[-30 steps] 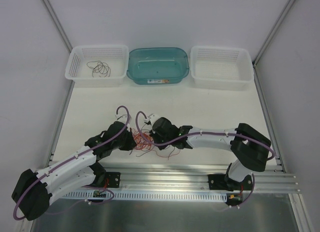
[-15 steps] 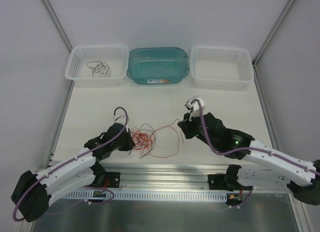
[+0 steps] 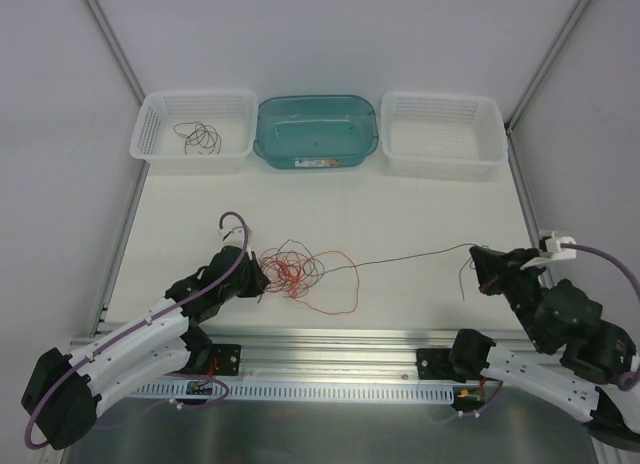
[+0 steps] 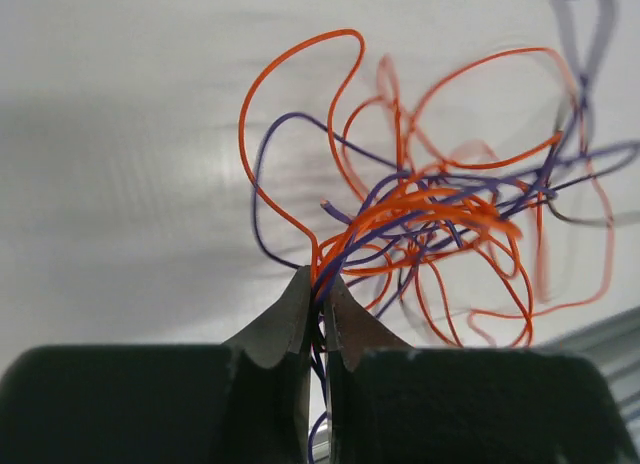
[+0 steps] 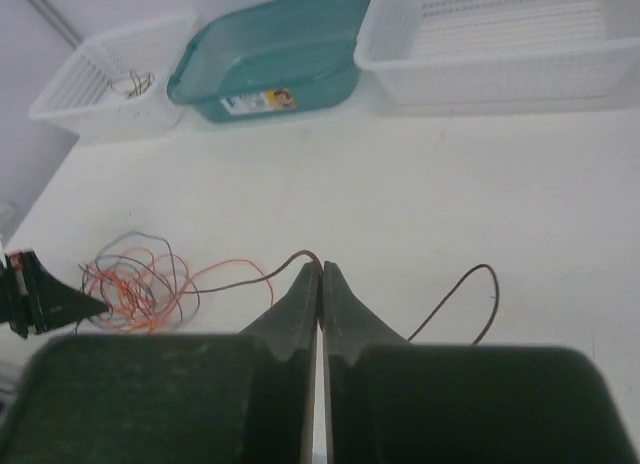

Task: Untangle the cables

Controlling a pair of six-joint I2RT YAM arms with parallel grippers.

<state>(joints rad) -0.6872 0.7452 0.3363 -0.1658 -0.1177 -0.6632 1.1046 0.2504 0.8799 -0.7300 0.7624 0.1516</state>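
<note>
A tangle of thin orange and dark cables (image 3: pixel 292 268) lies on the white table, left of centre. My left gripper (image 3: pixel 262 278) is shut on the tangle's left side; the left wrist view shows its jaws (image 4: pixel 320 284) pinching orange and purple strands (image 4: pixel 420 219). My right gripper (image 3: pixel 478 258) at the right is shut on one dark cable (image 3: pixel 410 255) that stretches taut from the tangle to it. In the right wrist view the jaws (image 5: pixel 321 269) pinch this cable (image 5: pixel 240 275), and its free end (image 5: pixel 470 289) curls to the right.
Three containers stand at the back: a white basket (image 3: pixel 160 119) holding a dark coiled cable (image 3: pixel 197 137), a teal tub (image 3: pixel 316 132), and a white basket (image 3: pixel 441 134). A metal rail (image 3: pixel 330 349) runs along the near edge.
My right gripper has pulled away from the tangle to the far right, drawing one dark cable out taut. The left gripper has stayed on the tangle, which spread a little.
</note>
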